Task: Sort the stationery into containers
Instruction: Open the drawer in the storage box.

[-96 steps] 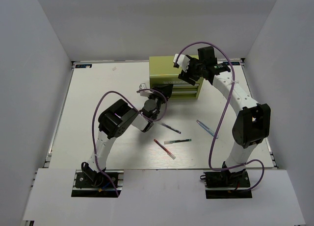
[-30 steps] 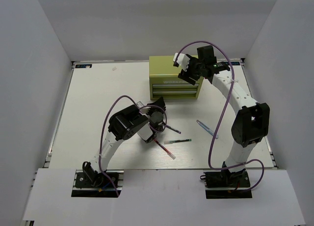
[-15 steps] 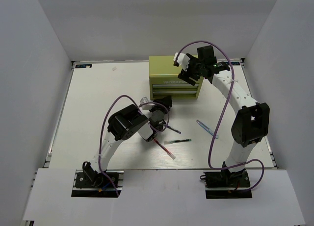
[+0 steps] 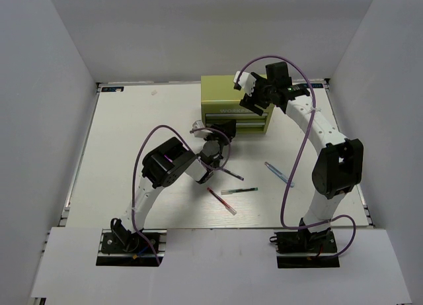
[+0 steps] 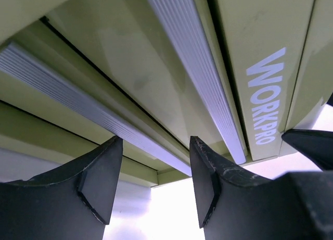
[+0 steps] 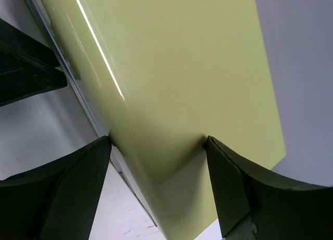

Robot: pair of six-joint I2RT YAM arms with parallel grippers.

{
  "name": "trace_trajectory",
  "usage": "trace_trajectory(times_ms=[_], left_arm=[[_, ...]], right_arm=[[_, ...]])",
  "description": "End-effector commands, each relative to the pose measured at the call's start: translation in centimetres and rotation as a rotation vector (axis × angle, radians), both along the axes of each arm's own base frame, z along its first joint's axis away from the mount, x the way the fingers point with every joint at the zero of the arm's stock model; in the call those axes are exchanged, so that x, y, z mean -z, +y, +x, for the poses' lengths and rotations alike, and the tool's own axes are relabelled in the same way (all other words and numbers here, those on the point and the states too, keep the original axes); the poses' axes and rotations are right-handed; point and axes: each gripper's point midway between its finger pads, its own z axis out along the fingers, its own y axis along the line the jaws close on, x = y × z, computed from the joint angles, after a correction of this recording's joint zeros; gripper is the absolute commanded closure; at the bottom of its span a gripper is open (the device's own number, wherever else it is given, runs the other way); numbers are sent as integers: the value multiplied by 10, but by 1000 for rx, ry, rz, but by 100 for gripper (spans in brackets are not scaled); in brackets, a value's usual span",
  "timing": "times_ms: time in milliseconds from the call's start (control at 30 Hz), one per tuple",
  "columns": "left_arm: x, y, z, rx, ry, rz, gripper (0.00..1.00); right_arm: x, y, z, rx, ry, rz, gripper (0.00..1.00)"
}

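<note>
The olive-green cabinet (image 4: 225, 93) stands at the back; its drawer fronts with silver handles fill the left wrist view (image 5: 156, 68). My left gripper (image 4: 223, 129) is open and empty, its fingertips (image 5: 112, 162) close to the lower drawer's handle (image 5: 104, 115). My right gripper (image 4: 253, 101) is open, its fingers (image 6: 234, 188) straddling the cabinet's top right corner (image 6: 171, 94). The dark pen (image 4: 229, 168), green pen (image 4: 239, 190), red pen (image 4: 221, 201) and light blue pen (image 4: 279, 173) lie on the table in front of the cabinet.
White walls enclose the white table (image 4: 132, 139) on three sides. The left arm's elbow (image 4: 165, 163) hangs over the table just left of the pens. Purple cables loop off both arms.
My left gripper has shifted only slightly at the cabinet's lower front. The right arm and the pens have not moved.
</note>
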Motion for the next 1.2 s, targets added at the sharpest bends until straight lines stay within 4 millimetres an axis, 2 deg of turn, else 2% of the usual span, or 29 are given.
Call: trace_trajectory(times_ms=[0,300,367,433,567,600,633,733,767,967,1000,1033,1167], left_arm=[[-144,25,-18,9,-397,-365,36],[-154,20,-20,31,-423,-376,36],[-169,22,-26,48,-444,-386,36],[-167,25,-32,60,-436,-370,36],[-180,30,-42,80,-446,-380,36],[-175,31,-42,80,-436,-371,36],[-185,29,-50,101,-449,-379,36],[-184,27,-56,112,-442,-376,36],[-190,29,-58,112,-451,-384,36],[-189,32,-54,92,-436,-420,36],[-183,32,-51,82,-425,-415,36],[-187,32,-51,82,-433,-424,36],[-176,33,-42,48,-406,-444,37]], right_arm=[[58,-26,-25,68,201,-87,22],[58,-28,-25,69,194,-89,22],[57,-29,-24,73,191,-92,22],[58,-28,-25,69,195,-91,22],[60,-28,-25,71,201,-89,22],[60,-28,-25,70,202,-88,22],[60,-26,-25,66,201,-86,22],[63,-27,-28,64,213,-87,22],[61,-27,-28,64,212,-84,22],[64,-28,-31,61,218,-86,22],[63,-29,-31,61,215,-87,22],[63,-28,-32,60,216,-84,22],[63,-29,-32,60,214,-86,22]])
